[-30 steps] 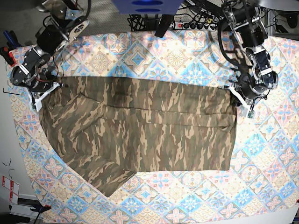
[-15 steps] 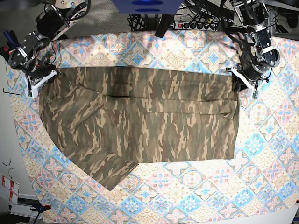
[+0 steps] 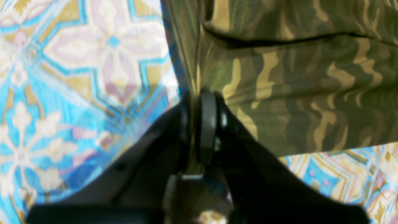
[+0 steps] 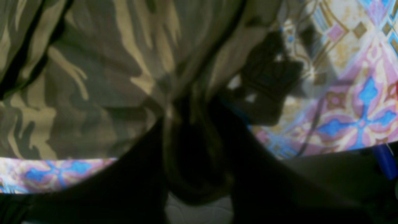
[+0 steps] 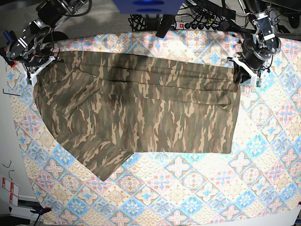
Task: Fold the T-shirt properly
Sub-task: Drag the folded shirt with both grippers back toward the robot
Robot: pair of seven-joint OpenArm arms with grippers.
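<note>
Left gripper clamped on the edge of the olive, brown and tan camouflage cloth T-shirt near the pastel tile-patterned tablecloth's far right corner; right gripper apparently pinching the opposite end near the far left corner, though dim there. Long axis left to right, hanging slack toward the near edge. No legible writing anywhere.

patterned tablecloth, camouflage T-shirt spread across it
</note>
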